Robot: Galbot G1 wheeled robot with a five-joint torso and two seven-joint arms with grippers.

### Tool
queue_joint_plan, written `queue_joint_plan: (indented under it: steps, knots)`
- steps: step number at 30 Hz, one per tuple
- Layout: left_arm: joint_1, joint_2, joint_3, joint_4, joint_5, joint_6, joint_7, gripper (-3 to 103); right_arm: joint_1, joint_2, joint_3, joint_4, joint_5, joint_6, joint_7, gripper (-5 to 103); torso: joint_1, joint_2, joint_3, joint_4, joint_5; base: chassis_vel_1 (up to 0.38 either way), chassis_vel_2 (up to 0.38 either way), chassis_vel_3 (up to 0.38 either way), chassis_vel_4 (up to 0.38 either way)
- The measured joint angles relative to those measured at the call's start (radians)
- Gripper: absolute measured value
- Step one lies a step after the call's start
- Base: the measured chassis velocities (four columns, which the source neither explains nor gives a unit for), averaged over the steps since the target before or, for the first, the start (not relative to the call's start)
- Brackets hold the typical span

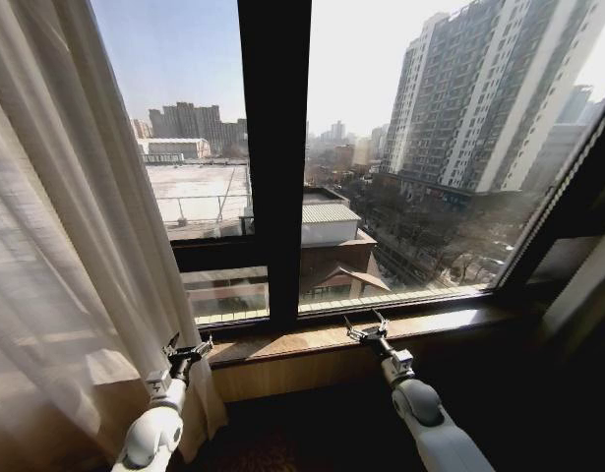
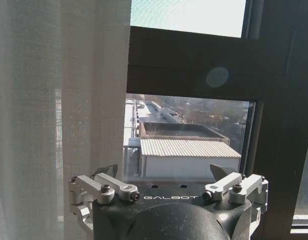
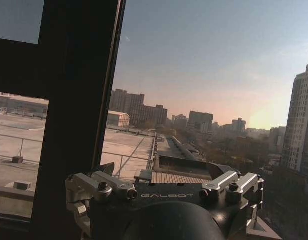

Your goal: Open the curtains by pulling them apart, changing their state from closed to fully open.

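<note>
Hanging bunched at the window's left side, the curtains (image 1: 56,246) leave the glass bare; left gripper (image 1: 190,350) beside their edge, right gripper (image 1: 365,329) near the sill (image 1: 312,339), both with fingers spread and holding nothing.

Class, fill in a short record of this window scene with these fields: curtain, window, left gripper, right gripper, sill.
curtain: sheer white pleated fabric curtain, gathered at the robot's left, glass to its right uncovered
window: dark-framed window with a wide central post, city buildings beyond
left gripper: left gripper open, beside the curtain's edge, holding nothing
right gripper: right gripper open, above the sill, holding nothing
sill: brown wooden window sill, sunlit
</note>
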Motion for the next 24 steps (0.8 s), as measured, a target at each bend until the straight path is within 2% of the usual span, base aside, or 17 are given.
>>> queue_joint_plan:
  steps: [7,9,10,12,14,17,21,24]
  knots:
    - [-0.009,0.007,-0.002,0.009,-0.001,0.004,0.002,100,0.000,0.000,0.000,0.000,0.000,0.000,0.000,100,0.000,0.000,0.000,0.0002,-0.0002,0.000,0.000,0.000,0.000]
    - [-0.032,0.059,-0.026,0.054,-0.006,-0.019,0.009,100,0.000,0.000,0.000,0.000,0.000,0.000,0.000,100,0.000,0.000,0.000,0.0001,-0.0009,0.000,0.000,0.000,0.000]
    - [-0.032,0.059,-0.026,0.054,-0.006,-0.019,0.009,100,0.000,0.000,0.000,0.000,0.000,0.000,0.000,100,0.000,0.000,0.000,0.0001,-0.0009,0.000,0.000,0.000,0.000]
    - [-0.070,0.154,-0.073,0.129,-0.013,-0.068,0.015,100,0.000,0.000,0.000,0.000,0.000,0.000,0.000,100,0.000,0.000,0.000,0.0001,0.0003,0.000,0.000,0.000,0.000]
    - [-0.073,0.189,-0.105,0.145,-0.014,-0.112,0.024,100,0.000,0.000,0.000,0.000,0.000,0.000,0.000,100,0.000,0.000,0.000,0.0001,0.0001,0.000,0.000,0.000,0.000]
    - [-0.039,0.190,-0.125,0.137,-0.012,-0.138,0.033,100,0.000,0.000,0.000,0.000,0.000,0.000,0.000,100,0.000,0.000,0.000,0.0008,-0.0010,0.000,0.000,0.000,0.000]
    - [-0.006,0.178,-0.137,0.112,-0.005,-0.157,0.036,100,0.000,0.000,0.000,0.000,0.000,0.000,0.000,100,0.000,0.000,0.000,0.0003,0.0002,0.000,0.000,0.000,0.000]
    - [0.024,0.147,-0.132,0.086,0.005,-0.196,0.040,100,0.000,0.000,0.000,0.000,0.000,0.000,0.000,100,0.000,0.000,0.000,0.0002,0.0000,0.000,0.000,0.000,0.000]
